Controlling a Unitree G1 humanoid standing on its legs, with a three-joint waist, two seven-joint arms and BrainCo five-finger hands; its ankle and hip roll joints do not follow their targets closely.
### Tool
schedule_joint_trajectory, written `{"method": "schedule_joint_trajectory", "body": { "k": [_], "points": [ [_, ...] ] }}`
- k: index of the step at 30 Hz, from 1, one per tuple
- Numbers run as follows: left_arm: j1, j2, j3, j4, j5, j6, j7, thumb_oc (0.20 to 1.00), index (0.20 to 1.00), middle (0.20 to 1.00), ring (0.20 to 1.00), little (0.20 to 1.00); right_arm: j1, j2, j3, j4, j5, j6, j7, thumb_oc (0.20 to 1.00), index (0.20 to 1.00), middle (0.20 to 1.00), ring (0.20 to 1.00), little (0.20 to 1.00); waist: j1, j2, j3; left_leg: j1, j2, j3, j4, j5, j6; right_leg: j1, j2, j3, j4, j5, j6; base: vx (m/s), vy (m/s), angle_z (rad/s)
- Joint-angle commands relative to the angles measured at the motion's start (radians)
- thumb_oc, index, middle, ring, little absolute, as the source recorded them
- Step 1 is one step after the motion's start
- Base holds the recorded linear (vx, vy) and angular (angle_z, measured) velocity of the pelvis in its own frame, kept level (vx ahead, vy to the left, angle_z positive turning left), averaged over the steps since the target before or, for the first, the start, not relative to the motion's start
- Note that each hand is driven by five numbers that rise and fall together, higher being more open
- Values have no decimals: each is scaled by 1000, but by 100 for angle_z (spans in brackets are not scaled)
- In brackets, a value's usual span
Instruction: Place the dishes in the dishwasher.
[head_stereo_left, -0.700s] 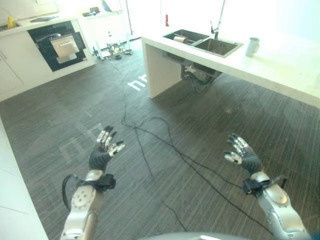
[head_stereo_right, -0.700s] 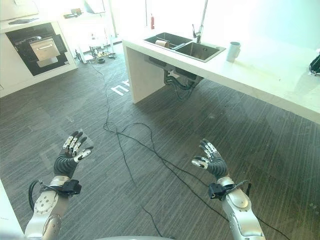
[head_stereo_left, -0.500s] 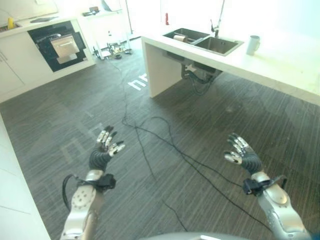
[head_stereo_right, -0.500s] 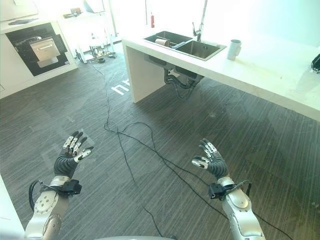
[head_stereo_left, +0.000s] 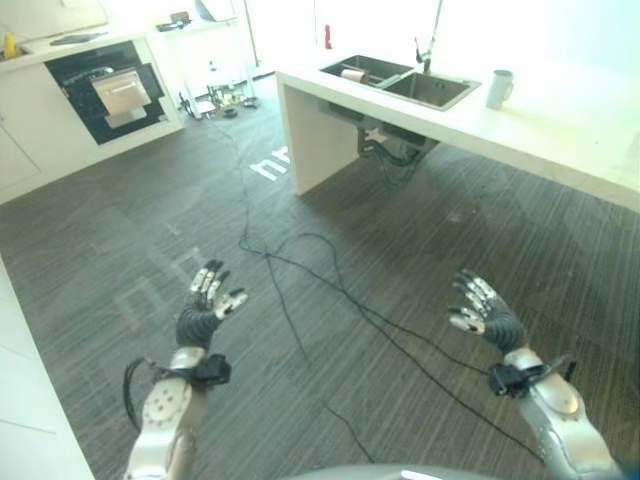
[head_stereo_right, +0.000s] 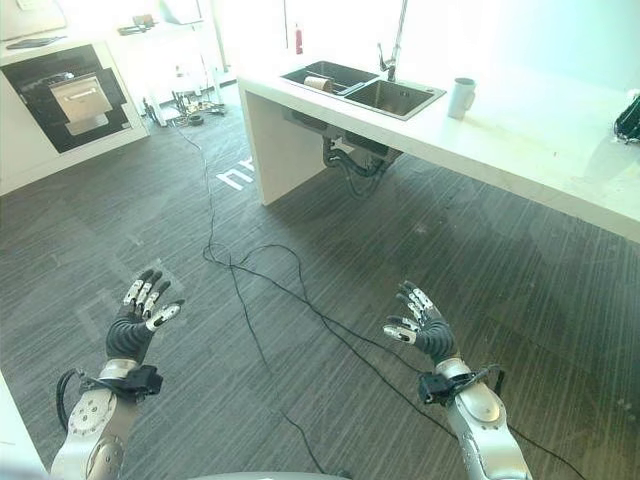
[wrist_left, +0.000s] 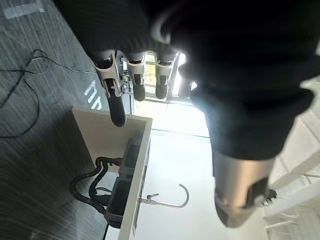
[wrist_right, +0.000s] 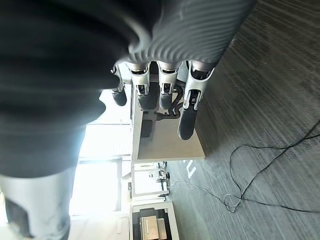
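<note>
both the left hand (head_stereo_left: 205, 305) and right hand (head_stereo_left: 480, 310) hover over striped grey carpet, silver fingers spread, holding nothing. a pale mug (head_stereo_right: 461, 97) stands on the smooth white surface (head_stereo_right: 540, 140) beside the steel double sink (head_stereo_right: 365, 88); a dark-fronted appliance (head_stereo_left: 105, 90) sits far left.

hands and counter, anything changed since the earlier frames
Little has changed. The whole picture has shifted slightly, so the camera moved, not the things. Both the left hand and the right hand stay open, raised over the floor, holding nothing. The mug still stands on the counter beside the sink.
</note>
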Motion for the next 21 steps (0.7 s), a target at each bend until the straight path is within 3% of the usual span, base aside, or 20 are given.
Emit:
{"method": "schedule_joint_trajectory", "body": {
  "k": [1,2,4,6,8,9,13,15,16,18,19,20,21],
  "points": [
    [-92,19,46,-23,-29,-92,-17,1000,1000,1000,1000,1000,-97,-47,-36,-96,29,-77,11,1000,1000,1000,1000,1000,15,-37,74,-97,71,24,374,-43,-83,46,-45,-6,17,-39,26,44,-192,16],
    [-93,20,48,-32,-35,-99,-14,1000,1000,1000,1000,1000,-105,-57,-37,-101,36,-81,26,1000,1000,1000,1000,1000,21,-47,99,-187,67,9,540,-18,-86,45,-49,-6,33,-45,9,72,-139,21],
    [-83,13,53,-40,-40,-109,-22,1000,1000,1000,1000,1000,-105,-51,-39,-105,27,-86,41,1000,1000,1000,1000,1000,27,-44,117,-257,82,3,597,2,-86,47,-41,-2,47,-52,-1,144,-19,10],
    [-68,11,49,-52,-33,-101,-34,1000,1000,1000,1000,1000,-108,-46,-34,-113,23,-74,24,1000,1000,1000,1000,1000,39,-33,126,-244,131,57,391,27,-96,81,-30,-3,28,-68,18,299,123,-14],
    [-45,15,42,-71,-15,-99,-37,1000,1000,1000,1000,1000,-102,-54,-38,-122,29,-68,30,1000,1000,1000,1000,1000,47,-6,120,-201,166,96,155,89,-118,120,-23,-5,10,-89,39,553,324,-14],
    [-17,25,40,-78,-53,-110,-28,1000,1000,1000,1000,1000,-80,-75,-50,-122,30,-89,69,1000,1000,1000,1000,1000,61,31,116,-220,204,72,-43,200,-152,186,-7,22,6,-137,41,702,454,2],
    [-12,14,30,-62,-64,-134,-11,1000,1000,1000,1000,1000,-82,-95,-36,-113,26,-110,62,1000,1000,1000,1000,1000,67,35,109,-230,200,75,-43,182,-144,234,-22,44,20,-178,43,461,355,-20],
    [-35,30,31,-48,-64,-122,-23,1000,1000,1000,1000,1000,-71,-94,-45,-135,69,-88,48,1000,1000,1000,1000,1000,72,27,93,-204,176,103,-31,130,-112,245,-72,17,85,-206,85,502,360,-28],
    [-45,41,41,-52,-69,-92,-49,1000,1000,1000,1000,1000,-48,-70,-58,-164,89,-72,42,1000,1000,1000,1000,1000,85,12,75,-194,146,94,-29,107,-91,253,-109,-8,129,-199,123,496,311,-18],
    [-50,50,47,-60,-75,-70,-90,1000,1000,1000,1000,1000,-31,-39,-62,-192,84,-63,27,1000,1000,1000,1000,1000,92,-14,57,-165,96,76,-36,79,-54,222,-162,-28,242,-113,175,436,320,4],
    [-54,49,44,-67,-74,-57,-115,1000,1000,1000,1000,1000,-33,-16,-54,-205,58,-61,11,1000,1000,1000,1000,1000,97,-16,49,-131,64,51,-43,60,-31,169,-195,-35,372,-19,192,387,357,33],
    [-61,49,42,-73,-69,-45,-128,1000,1000,1000,1000,1000,-36,-3,-50,-206,39,-67,-4,1000,1000,1000,1000,1000,103,-7,42,-121,52,34,-43,50,-19,140,-207,-32,452,27,192,472,462,54],
    [-73,54,34,-77,-53,-24,-140,1000,1000,1000,1000,1000,-38,15,-40,-205,19,-73,-29,1000,1000,1000,1000,1000,106,14,35,-94,30,3,-43,29,4,88,-222,-24,639,88,185,375,380,76]
  ]
}}
